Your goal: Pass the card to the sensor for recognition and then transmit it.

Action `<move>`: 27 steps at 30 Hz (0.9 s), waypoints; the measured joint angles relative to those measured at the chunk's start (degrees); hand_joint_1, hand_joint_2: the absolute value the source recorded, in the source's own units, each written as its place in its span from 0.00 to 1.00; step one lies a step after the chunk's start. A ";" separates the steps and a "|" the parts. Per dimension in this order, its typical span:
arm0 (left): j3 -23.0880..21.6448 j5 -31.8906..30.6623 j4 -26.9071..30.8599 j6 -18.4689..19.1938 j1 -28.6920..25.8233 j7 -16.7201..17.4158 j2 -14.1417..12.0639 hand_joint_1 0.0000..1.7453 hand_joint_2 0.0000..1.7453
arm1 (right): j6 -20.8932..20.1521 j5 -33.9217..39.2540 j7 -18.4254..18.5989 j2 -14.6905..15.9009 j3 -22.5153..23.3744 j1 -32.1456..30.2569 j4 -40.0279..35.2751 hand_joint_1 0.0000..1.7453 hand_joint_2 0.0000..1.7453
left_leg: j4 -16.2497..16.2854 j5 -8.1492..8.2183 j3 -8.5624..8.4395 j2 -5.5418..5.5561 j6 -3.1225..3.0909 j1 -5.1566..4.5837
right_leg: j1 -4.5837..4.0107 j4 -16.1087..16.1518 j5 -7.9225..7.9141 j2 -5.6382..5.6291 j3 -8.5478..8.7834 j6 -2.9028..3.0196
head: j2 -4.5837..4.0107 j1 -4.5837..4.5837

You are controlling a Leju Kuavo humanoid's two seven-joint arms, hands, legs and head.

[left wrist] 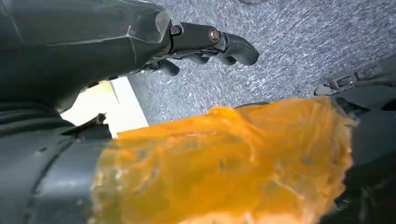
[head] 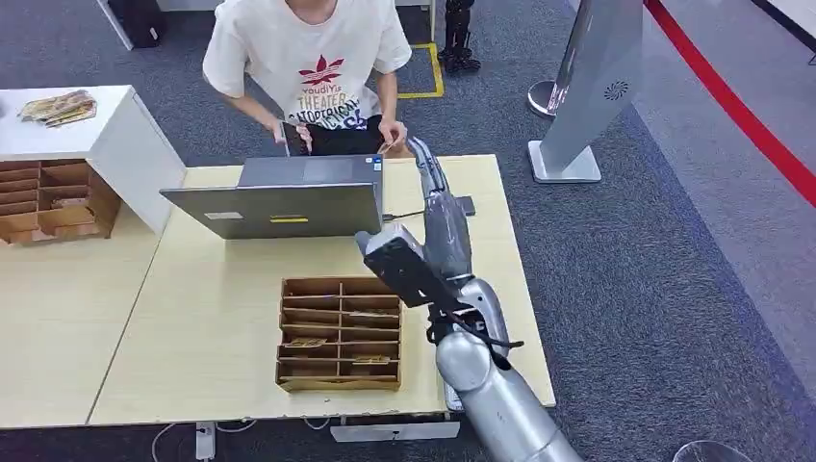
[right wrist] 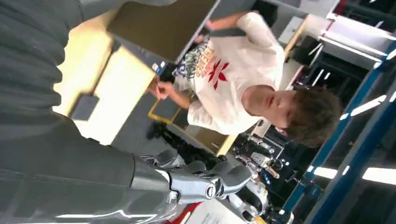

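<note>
"Silver right hand [head: 428,168], where was it?"

"Out over the far edge of the table [head: 192,318], past the laptop [head: 289,197], near a person's hand [head: 391,133]. Its fingers [right wrist: 224,177] were straight and held nothing."

"And the card [head: 383,147]?"

"A small tan thing was in that person's hand. It looked like the card, but it was too tiny to be sure."

"The left hand [left wrist: 205,42]?"

"It hung over grey carpet with its fingers out, holding nothing."
</note>
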State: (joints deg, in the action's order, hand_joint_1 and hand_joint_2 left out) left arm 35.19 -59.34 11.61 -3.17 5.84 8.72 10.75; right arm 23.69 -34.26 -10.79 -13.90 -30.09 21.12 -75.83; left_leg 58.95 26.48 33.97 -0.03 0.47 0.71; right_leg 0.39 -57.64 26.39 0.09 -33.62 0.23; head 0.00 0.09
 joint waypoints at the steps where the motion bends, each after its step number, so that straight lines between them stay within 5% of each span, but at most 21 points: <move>1: 0.13 0.38 0.02 -0.22 -0.21 -0.09 -0.02 0.00 0.00 | 0.15 0.82 -0.29 0.46 -0.44 -2.10 -1.92 0.00 1.00 | 0.00 0.01 0.01 0.00 -0.01 0.00 | 0.00 0.00 0.00 0.00 0.00 -0.01 | 0.00 0.02; 13: 2.80 4.20 0.00 -1.31 -2.03 -2.47 -0.50 0.00 0.00 | -2.80 2.74 -1.80 7.90 -4.14 -16.59 -11.95 0.00 1.00 | 0.00 0.09 0.03 0.00 -0.07 0.00 | 0.00 0.02 0.03 0.01 0.00 -0.04 | 0.00 0.02; 27: 4.50 4.99 0.00 -0.85 -2.37 -2.36 -1.14 0.00 0.00 | -4.61 -0.01 -2.67 9.93 -11.17 -15.54 -10.52 0.00 1.00 | -0.01 0.07 0.03 -0.01 -0.07 0.00 | 0.00 0.01 0.03 0.00 0.01 -0.04 | 0.00 0.02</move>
State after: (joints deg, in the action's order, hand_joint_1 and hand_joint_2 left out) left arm 39.69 -54.36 11.61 -4.02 3.48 6.36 9.62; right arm 19.08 -34.27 -13.46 -3.98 -41.27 5.58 -86.36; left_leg 58.94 26.55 34.01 -0.04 0.40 0.71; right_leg 0.39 -57.63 26.41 0.09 -33.61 0.19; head 0.00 0.11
